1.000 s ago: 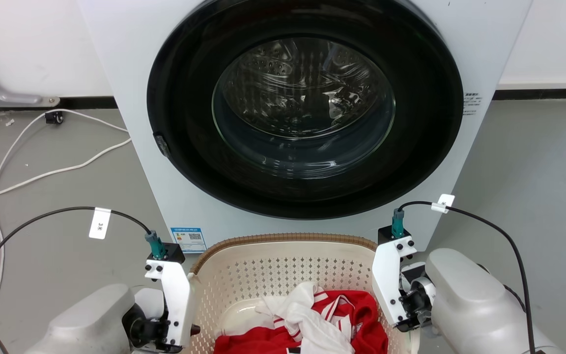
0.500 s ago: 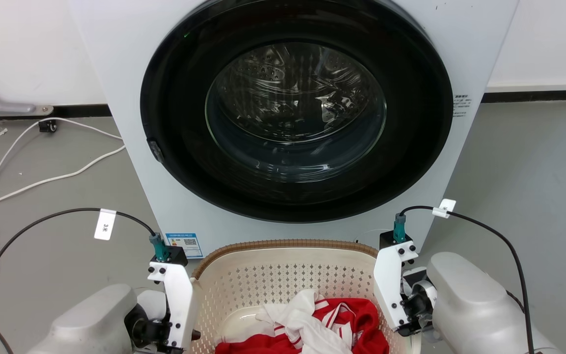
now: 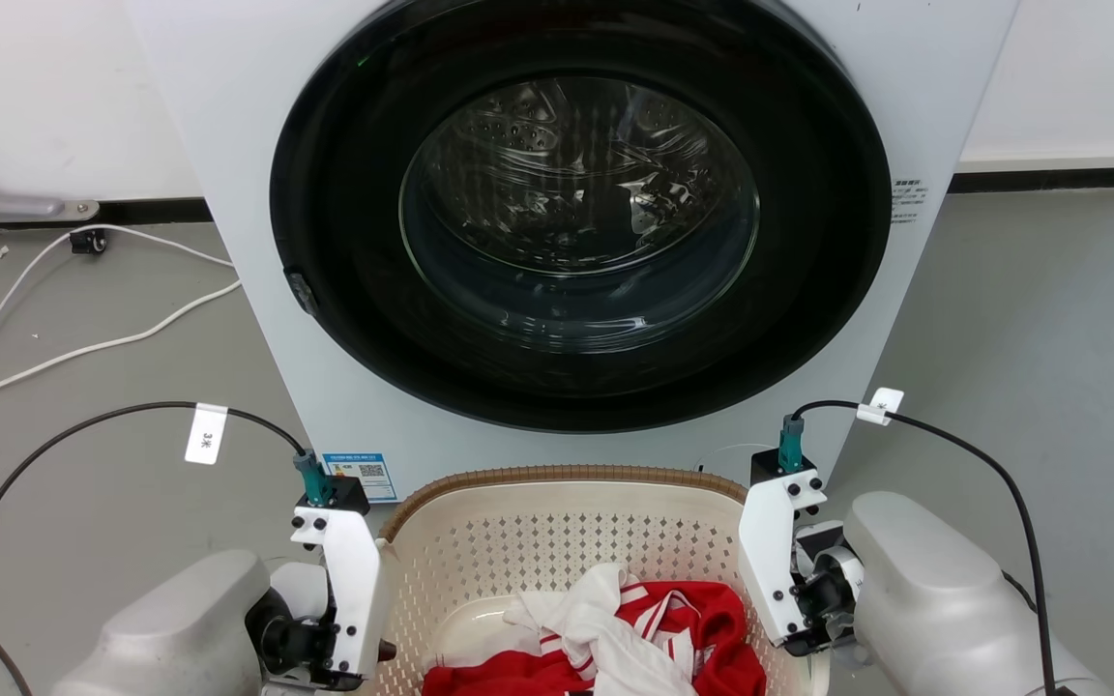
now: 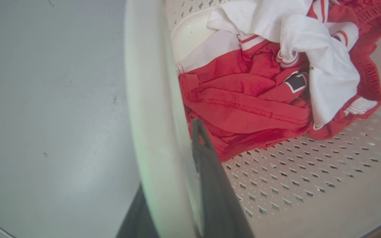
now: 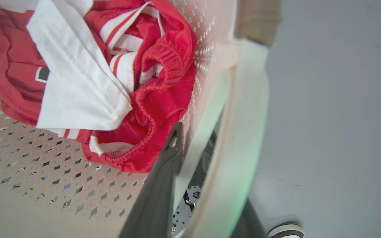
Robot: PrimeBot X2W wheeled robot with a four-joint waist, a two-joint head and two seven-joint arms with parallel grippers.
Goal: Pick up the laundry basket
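The laundry basket (image 3: 557, 536), cream-white and perforated with a brown woven-look rim, sits low in the head view, just in front of the washing machine. It holds red and white clothes (image 3: 615, 643). My left gripper (image 3: 378, 650) is shut on the basket's left white handle (image 4: 150, 109), one dark finger (image 4: 210, 178) inside the wall and the other outside. My right gripper (image 3: 794, 643) is shut on the right handle (image 5: 240, 142), with one finger (image 5: 160, 191) inside. Whether the basket is off the floor I cannot tell.
A white front-loading washing machine (image 3: 257, 319) with a closed dark round door (image 3: 576, 213) stands right behind the basket. White cables (image 3: 83, 348) lie on the grey floor at the left. Black cables loop from both wrists. A white wall runs behind.
The whole head view has shifted a little, so the camera moved. Both grippers keep their hold on the handles.
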